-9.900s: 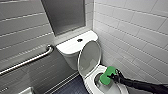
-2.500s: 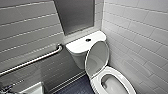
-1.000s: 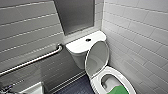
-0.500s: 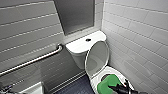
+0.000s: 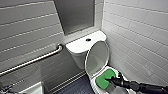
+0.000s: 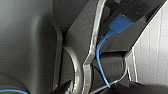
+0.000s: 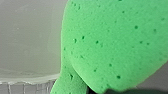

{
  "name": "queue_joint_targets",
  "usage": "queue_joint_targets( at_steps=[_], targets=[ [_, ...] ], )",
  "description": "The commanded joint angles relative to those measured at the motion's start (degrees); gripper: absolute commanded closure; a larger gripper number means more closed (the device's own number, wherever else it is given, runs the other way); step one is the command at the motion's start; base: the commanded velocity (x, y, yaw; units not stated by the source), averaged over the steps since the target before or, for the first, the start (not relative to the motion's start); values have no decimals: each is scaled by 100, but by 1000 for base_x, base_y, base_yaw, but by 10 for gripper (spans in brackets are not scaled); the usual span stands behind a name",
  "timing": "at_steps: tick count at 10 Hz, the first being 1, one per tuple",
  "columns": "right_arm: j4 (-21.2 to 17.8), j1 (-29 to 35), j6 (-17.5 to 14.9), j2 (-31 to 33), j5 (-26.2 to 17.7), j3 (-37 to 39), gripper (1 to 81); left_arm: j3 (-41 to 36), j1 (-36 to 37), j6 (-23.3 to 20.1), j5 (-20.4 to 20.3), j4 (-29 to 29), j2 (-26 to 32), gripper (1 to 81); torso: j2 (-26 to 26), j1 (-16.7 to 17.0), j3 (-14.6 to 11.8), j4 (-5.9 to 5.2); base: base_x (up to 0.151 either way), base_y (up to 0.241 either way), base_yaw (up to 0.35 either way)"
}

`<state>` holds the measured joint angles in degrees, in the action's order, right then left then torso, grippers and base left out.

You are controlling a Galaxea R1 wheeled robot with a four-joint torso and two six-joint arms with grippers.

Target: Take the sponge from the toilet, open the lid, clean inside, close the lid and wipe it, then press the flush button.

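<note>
Fingers (image 5: 110,80) on the right arm (image 5: 140,87) clamp the sponge (image 5: 103,79) — held over the toilet (image 5: 80,47) bowl, for scrubbing I'd say. The lid (image 5: 97,58) stands raised, clear.

Toilet standing in the corner with its lid up and the sponge over the bowl.

The white ceramic toilet (image 5: 81,50) is standing against the back wall, where the white tiled side wall (image 5: 140,32) is meeting it on the right. The white oval plastic lid (image 5: 97,58) is leaning upright against the front of the tank, and the round dark flush button (image 5: 88,39) is sitting on the tank top behind it. The small bright green sponge (image 5: 105,78) is sitting over the bowl in front of the lid, with the right gripper (image 5: 110,80) gripping its right edge. The long metal grab bar (image 5: 32,61) is running along the back wall left of the toilet.
</note>
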<state>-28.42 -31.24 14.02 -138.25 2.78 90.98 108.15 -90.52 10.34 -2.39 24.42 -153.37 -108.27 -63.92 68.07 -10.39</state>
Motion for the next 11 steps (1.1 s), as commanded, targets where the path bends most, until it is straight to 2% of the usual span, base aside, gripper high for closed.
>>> queue_joint_targets(
  at_steps=[1, 3, 7, 9, 11],
  targets=[
    [-612, 1018, 22, -801, -506, 892, 811, -119, -111, -23, 380, 10, 60, 10, 0, 0, 0, 0, 0, 0, 0],
    [-832, 1071, 31, -1269, -717, 1501, 811, -84, -111, -14, 380, 2, 60, 10, 0, 0, 0, 0, 0, 0, 0],
    [-833, 729, 66, -1892, -867, 2501, 811, -49, -111, -5, 380, 10, 16, 10, 2, 0, 0, 0, 0, 0, 0],
    [-753, 343, 49, -1841, -867, 2407, 811, -49, -111, -5, 380, 10, 16, 10, 2, 0, 0, 0, 0, 0, 0],
    [-630, -18, 22, -1358, -797, 1687, 811, -49, -111, -5, 380, 28, -1, 10, 0, 0, 0, 0, 0, 0, 0]
  ],
)
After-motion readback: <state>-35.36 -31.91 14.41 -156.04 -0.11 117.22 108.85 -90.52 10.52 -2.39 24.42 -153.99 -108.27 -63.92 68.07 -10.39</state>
